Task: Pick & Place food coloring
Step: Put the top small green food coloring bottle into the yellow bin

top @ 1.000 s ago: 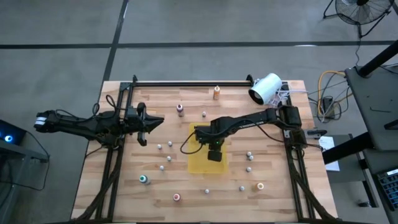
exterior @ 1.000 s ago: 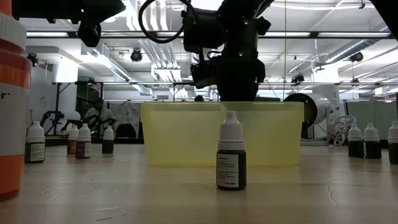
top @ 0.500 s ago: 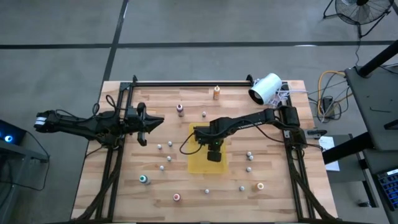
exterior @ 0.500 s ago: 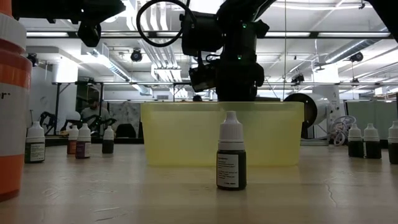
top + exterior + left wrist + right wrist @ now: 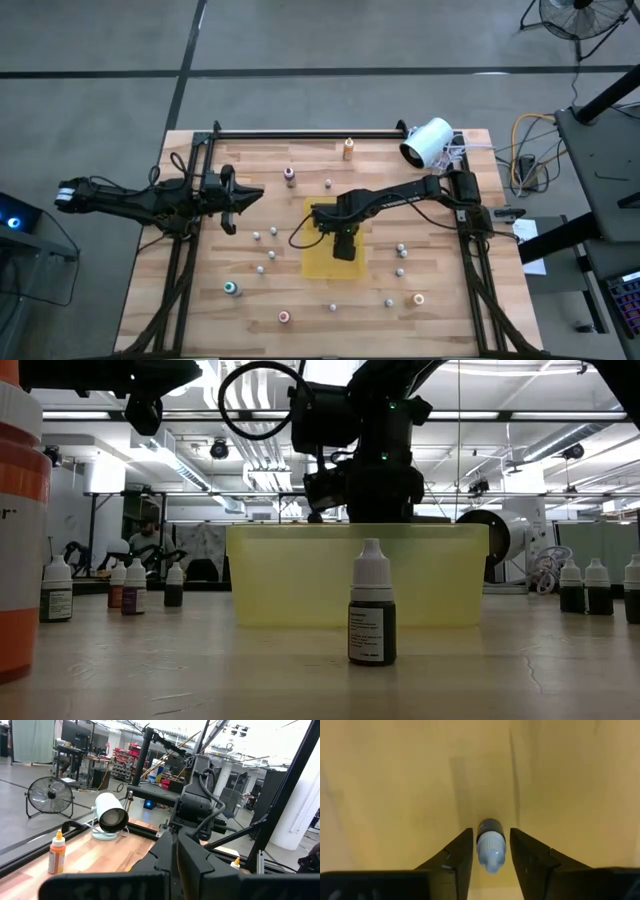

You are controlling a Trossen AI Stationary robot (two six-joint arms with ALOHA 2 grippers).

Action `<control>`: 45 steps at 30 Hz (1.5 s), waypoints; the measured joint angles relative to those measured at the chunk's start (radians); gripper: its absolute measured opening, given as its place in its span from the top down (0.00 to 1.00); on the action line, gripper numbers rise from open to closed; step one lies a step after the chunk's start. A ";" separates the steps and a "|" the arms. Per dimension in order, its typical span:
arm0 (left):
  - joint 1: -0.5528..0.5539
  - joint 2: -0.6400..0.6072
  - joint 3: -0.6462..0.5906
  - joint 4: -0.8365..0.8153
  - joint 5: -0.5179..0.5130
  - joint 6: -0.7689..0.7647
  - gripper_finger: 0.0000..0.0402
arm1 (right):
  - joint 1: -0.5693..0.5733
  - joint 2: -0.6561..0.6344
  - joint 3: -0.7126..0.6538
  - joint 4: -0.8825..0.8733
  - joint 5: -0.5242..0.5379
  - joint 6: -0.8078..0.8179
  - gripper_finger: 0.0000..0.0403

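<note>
Over the yellow tray [image 5: 322, 262], the right gripper [image 5: 490, 851] hides its interior from above; its jaws stand slightly apart around a small food coloring bottle [image 5: 490, 845] inside the tray, with slim gaps showing. Well away from the tray, the left gripper [image 5: 228, 201] waits with jaws closed, empty.

The right arm reaches from the 3 o'clock side toward the middle, and the right gripper [image 5: 343, 247] points straight down with its jaws a little apart. The left arm is held high at 9 o'clock, and the left gripper [image 5: 238, 197] has its jaws closed.
</note>
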 joint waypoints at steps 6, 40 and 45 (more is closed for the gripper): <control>0.000 0.000 0.000 0.000 0.000 0.000 1.00 | 0.000 -0.002 0.000 0.001 -0.004 -0.001 0.63; 0.000 0.000 0.000 0.000 0.000 0.000 1.00 | 0.014 -0.432 -0.076 -0.166 -0.006 0.081 0.52; 0.000 0.000 0.000 0.000 0.000 0.000 1.00 | 0.050 -0.523 -0.162 -0.165 -0.007 0.133 0.52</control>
